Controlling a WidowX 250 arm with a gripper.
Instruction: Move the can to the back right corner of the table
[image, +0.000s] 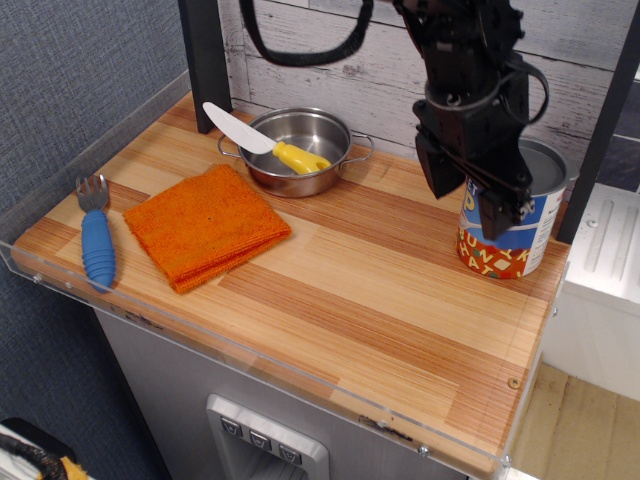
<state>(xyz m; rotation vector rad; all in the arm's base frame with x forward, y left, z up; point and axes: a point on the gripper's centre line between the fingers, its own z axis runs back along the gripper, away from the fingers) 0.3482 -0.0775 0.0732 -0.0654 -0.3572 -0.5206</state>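
The can (512, 222) is seen at the right of the frame, standing upright on the counter (330, 290), close to its right edge and not far from the plank wall (330, 75) at the top. The hand (478, 195) is set over the can's left side, one finger (497, 205) hanging down in front of the label and the other (436, 165) lying to the left of it. The can's rim appears to be between them, though the far contact is hidden by the finger, so it cannot be told for certain whether a firm hold is kept or the can is merely being pushed.

The main risk is judged to be at the right edge. The can is already near it, and a further sideways push could carry the base onto or over the edge guard. Because the push seems to be made high and off-centre, the tall can could be tipped if it is dragged and its base catches on the wood. A knock against the dark post (600, 120) at the upper right is also possible. If the fingers are drawn away at a slant, the can could be rocked or pulled back from the corner.
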